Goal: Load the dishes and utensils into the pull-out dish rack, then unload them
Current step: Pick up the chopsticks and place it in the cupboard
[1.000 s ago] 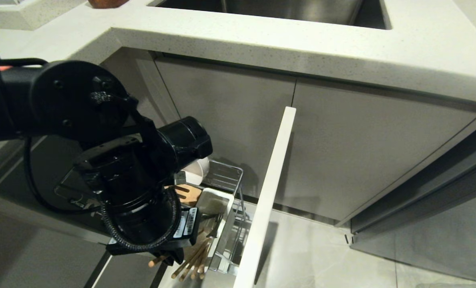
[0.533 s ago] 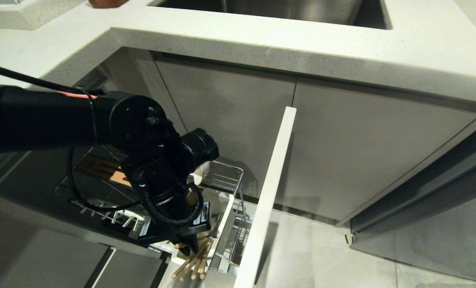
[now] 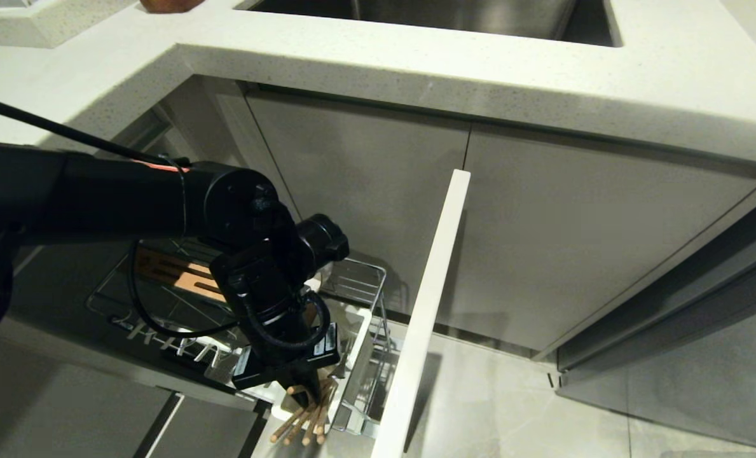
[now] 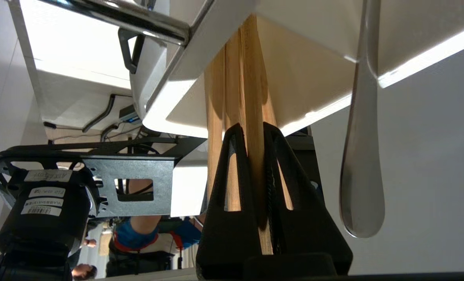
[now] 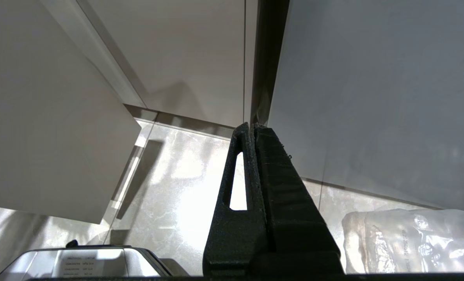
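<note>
The left gripper (image 4: 255, 130) is clamped on the chopsticks (image 4: 251, 78), which stand in the white utensil caddy (image 3: 352, 356) at the front corner of the pull-out dish rack (image 3: 358, 280), just behind its pale cabinet front (image 3: 425, 305). The spoon (image 4: 362, 187) stands in the same caddy, close beside them. The risk: several sticks share the narrow pinch, so one could slip free or snag the caddy rim and tip the spoon. The right gripper (image 5: 253, 128) is parked, fingers together, empty.
</note>
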Motion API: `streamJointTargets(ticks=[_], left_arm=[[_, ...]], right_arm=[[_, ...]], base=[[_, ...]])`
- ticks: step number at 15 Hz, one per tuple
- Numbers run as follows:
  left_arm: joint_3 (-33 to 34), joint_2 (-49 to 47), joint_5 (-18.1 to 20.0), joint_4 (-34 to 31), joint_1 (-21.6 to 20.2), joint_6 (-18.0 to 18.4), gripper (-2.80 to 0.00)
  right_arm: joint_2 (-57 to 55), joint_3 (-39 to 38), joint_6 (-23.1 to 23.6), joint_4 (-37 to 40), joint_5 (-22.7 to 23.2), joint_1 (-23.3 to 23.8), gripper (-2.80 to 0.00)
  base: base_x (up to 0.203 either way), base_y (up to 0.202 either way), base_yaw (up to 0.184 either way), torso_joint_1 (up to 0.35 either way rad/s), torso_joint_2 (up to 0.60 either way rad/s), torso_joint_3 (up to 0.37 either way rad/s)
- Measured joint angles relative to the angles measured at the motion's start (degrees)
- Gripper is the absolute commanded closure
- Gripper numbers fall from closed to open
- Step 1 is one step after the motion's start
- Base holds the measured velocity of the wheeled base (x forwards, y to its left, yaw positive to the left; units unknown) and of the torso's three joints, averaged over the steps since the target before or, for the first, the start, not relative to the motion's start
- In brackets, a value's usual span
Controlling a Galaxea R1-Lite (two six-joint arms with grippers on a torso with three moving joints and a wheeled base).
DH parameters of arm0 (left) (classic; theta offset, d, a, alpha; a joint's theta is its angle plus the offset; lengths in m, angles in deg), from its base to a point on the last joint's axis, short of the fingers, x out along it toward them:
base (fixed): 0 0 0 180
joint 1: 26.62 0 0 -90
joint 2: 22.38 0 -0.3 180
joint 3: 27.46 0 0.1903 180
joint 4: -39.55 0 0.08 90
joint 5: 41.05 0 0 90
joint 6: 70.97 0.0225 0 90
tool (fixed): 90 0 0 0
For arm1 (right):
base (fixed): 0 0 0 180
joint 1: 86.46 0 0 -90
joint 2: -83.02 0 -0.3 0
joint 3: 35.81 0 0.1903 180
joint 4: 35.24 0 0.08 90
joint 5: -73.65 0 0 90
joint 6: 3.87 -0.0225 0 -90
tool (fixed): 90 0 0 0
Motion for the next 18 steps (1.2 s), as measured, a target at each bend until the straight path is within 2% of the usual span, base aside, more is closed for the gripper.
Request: streamJointTargets(ticks=[5,6,13,17,18], left_arm=[[-0.33,0.8,-0.11,-0.47,-0.74,-0.3,0.0],[-0.21,1.23,-0.09,-0.43,-0.99,-0.13,-2.8],[-0.39,4.0,-0.65,-0.62,-1.43,-0.59,-2.8],[-1.43,10.25,-3.75,-0.76,-1.99,-0.52,-2.8],[-1.93,12.45,-4.97,-0.74,-2.04,-0.41,0.0]], right_arm=[[0.0,0.0,0.0,0.0,0.0,0.0,0.0],[0.0,0.0,0.0,0.0,0.0,0.0,0.0],[0.0,0.0,0.0,0.0,0.0,0.0,0.0],[0.0,0.0,0.0,0.0,0.0,-0.02,0.0],[0.0,0.0,0.0,0.0,0.0,-0.02,0.0]], base=[[0.0,0.0,0.0,0.0,0.0,0.0],[0.0,0.0,0.0,0.0,0.0,0.0],[0.0,0.0,0.0,0.0,0.0,0.0],[0.0,0.0,0.0,0.0,0.0,0.0],[0.0,0.0,0.0,0.0,0.0,0.0]])
